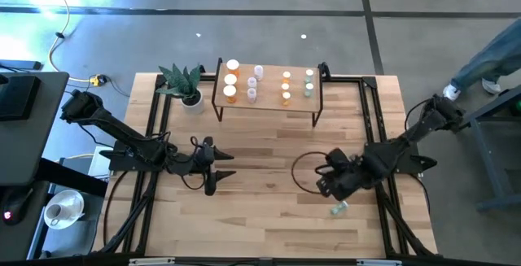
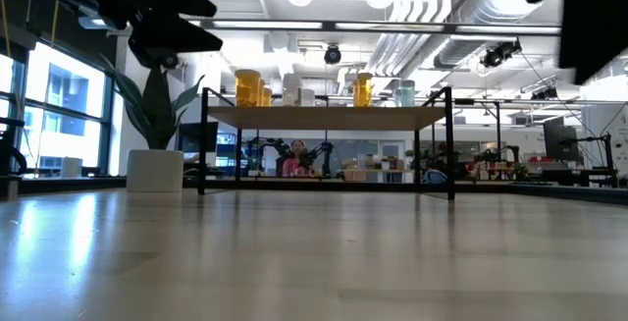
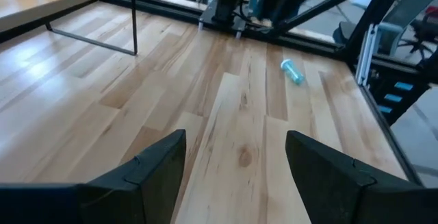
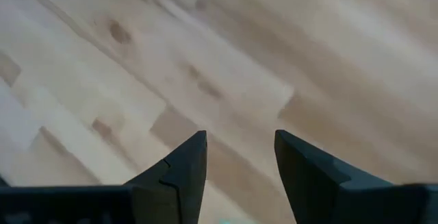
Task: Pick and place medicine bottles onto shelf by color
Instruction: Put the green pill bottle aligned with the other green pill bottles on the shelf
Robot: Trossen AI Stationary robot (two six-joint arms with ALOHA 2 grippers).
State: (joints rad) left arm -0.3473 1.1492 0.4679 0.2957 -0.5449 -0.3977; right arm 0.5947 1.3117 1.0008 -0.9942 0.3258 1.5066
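One bottle is left off the shelf as I read it, so most of the sorting looks done. Going from the left: the potted plant (image 1: pixel 185 83) stands at the shelf's left end, out of the working lane. My left end effector (image 1: pixel 213 171) waits high over bare tabletop (image 1: pixel 260 148), fingers spread and holding nothing, parked clear of the shelf's legs so it does not crowd the other arm.

The shelf (image 1: pixel 269 105) sits at the far edge, and its load is grouped by colour for a reason: large orange bottles (image 1: pixel 231 80) at its left end, pale white ones (image 1: pixel 255 81) next, small orange ones (image 1: pixel 286 87) beyond, and pale green ones (image 1: pixel 309 83) at its right end.

My right end effector (image 1: pixel 326 183) hangs over the near right part of the tabletop, fingers parted with only wood between them, gripping nothing. Just beside it, towards the near edge, the last pale green bottle (image 1: pixel 339 209) lies on its side (image 3: pixel 292 71). I judge it belongs with the green group, so this arm is the natural one to take it.
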